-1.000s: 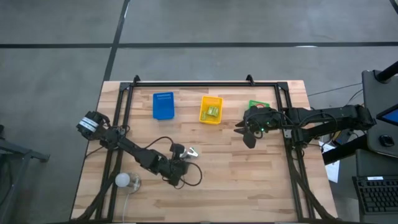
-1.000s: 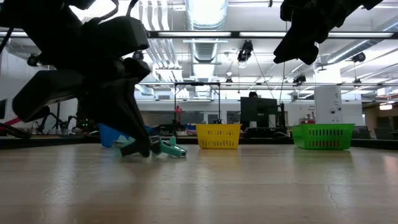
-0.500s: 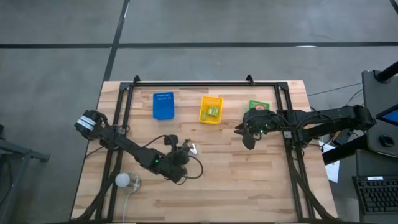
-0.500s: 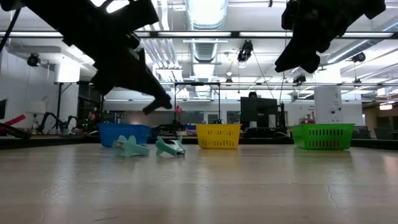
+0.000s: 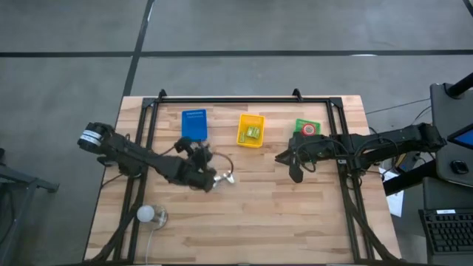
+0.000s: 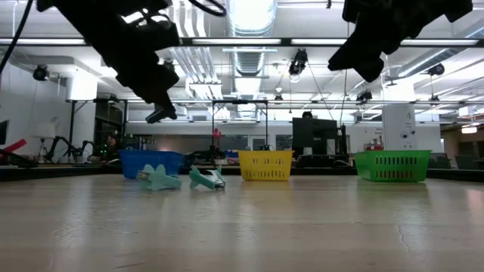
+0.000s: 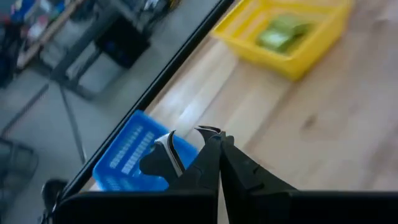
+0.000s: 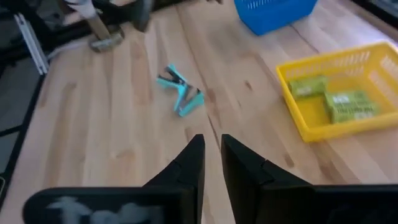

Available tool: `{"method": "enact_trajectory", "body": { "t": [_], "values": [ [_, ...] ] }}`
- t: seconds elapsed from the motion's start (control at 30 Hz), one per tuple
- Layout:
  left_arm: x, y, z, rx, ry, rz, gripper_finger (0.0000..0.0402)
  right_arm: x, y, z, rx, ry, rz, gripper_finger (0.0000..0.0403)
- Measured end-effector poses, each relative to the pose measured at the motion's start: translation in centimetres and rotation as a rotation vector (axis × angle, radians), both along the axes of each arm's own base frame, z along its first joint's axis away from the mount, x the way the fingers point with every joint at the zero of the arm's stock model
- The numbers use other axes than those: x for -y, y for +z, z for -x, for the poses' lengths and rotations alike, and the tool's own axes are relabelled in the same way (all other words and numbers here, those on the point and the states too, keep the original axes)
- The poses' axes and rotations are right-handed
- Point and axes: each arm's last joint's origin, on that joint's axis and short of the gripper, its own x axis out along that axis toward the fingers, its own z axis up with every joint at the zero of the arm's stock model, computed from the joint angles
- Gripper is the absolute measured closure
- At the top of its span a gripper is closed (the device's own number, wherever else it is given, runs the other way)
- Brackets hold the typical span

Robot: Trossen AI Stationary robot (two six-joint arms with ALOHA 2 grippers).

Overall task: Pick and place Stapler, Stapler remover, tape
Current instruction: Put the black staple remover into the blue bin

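Table: a pale wooden top (image 5: 295, 214) with a dark frame round it and three small bins in a row along its far edge.
Left gripper: the left gripper (image 7: 214, 140) hangs above the table, just in front of the blue bin (image 5: 194, 125). Its fingers are pressed together. A small dark and silvery piece shows beside the tips in the wrist view; whether it is gripped cannot be told.
Right gripper: the right gripper (image 8: 211, 146) hangs above the table, in front of the gap between the yellow bin (image 5: 241, 137) and the green bin (image 5: 298, 123). Its fingers stand a narrow gap apart, with nothing between them.
Staple removers: the teal staple removers (image 6: 206, 178) lie on the bare wood near the middle of the table, in front of the blue and yellow bins and just beside the left arm's tip in the high view. No gripper touches them.
Tape: one red roll of tape (image 5: 307, 130) lies inside the green bin.
Yellow bin contents: green packs (image 5: 253, 133) lie inside; what they are cannot be told.
Other item: a white ball-like thing (image 5: 145, 214) sits near the table's front left corner, well apart from both grippers.
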Motion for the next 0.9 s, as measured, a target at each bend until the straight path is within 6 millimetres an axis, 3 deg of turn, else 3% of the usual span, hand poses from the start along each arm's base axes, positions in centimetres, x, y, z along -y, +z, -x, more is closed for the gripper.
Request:
{"method": "enact_trajectory", "body": {
  "t": [0.2,0.6,0.77,0.9],
  "values": [
    [-4.1,0.9,0.3,-0.021,0.133,0.032,0.0395,-0.6,0.3,-0.2,0.046,0.006,-0.042,0.0368],
    [-13.4,0.5,1.1,-0.078,0.342,0.232,0.0389,-1.6,0.6,-0.2,0.082,0.044,-0.053,0.0369],
    [-16.0,0.4,1.0,-0.001,0.327,0.279,0.0394,-1.6,0.5,-0.2,0.08,0.045,-0.051,0.0369],
    [-16.8,-0.1,1.0,0.033,0.287,0.315,0.039,-1.6,0.3,-0.2,0.083,0.047,-0.049,0.0369]
  ]
}}
